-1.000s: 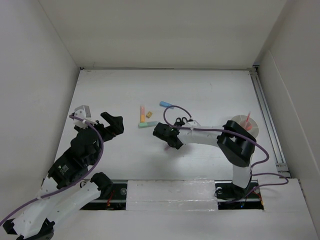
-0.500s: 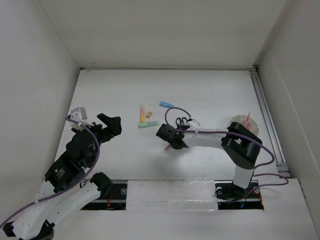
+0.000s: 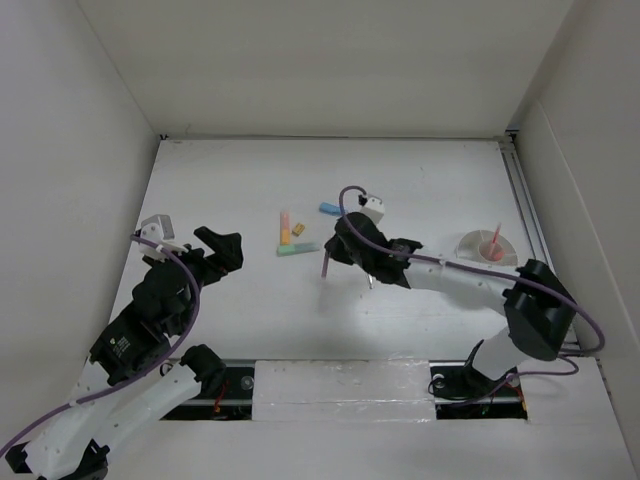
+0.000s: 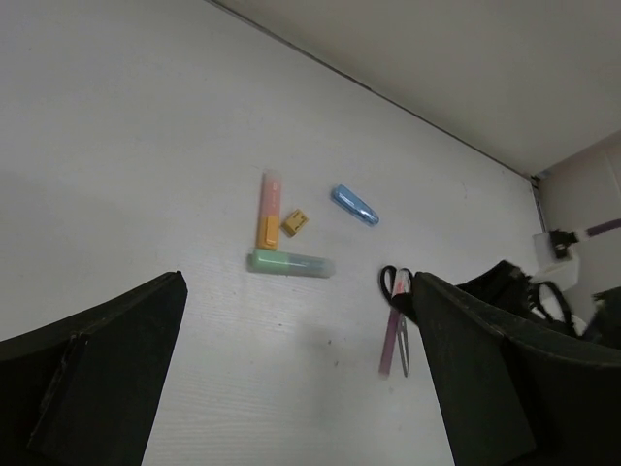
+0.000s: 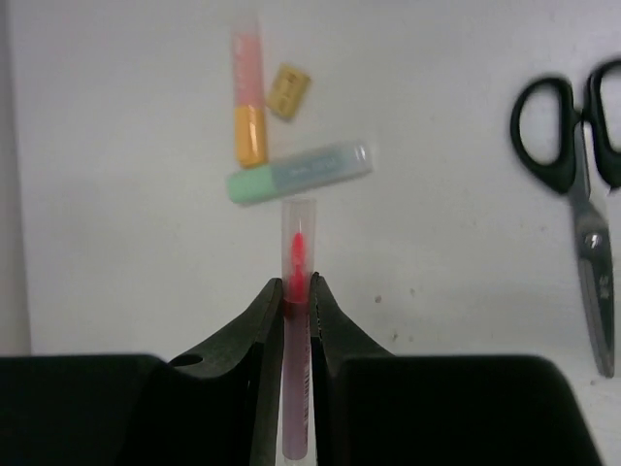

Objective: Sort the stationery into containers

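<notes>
**Slim pen pinched along its barrel**

The right jaws are clamped on a pink pen [image 5: 298,233] just short of the green marker [image 5: 299,173]. The pen is probably light, stiff and slick-sided, so it may swivel, and a mid-barrel hold suits it best. The left jaws stand wide apart and empty. The cup [image 3: 466,244] sits well apart.

plain white walls [image 3: 330,60] box in a white table [image 3: 250,320], with a metal rail [image 3: 535,230] along its right edge

Nothing here can be read, no writing, brand or number; the green marker [image 5: 298,173], pink pen [image 5: 297,282], scissors [image 5: 574,170] and white cup [image 3: 468,247] show nothing legible.
</notes>
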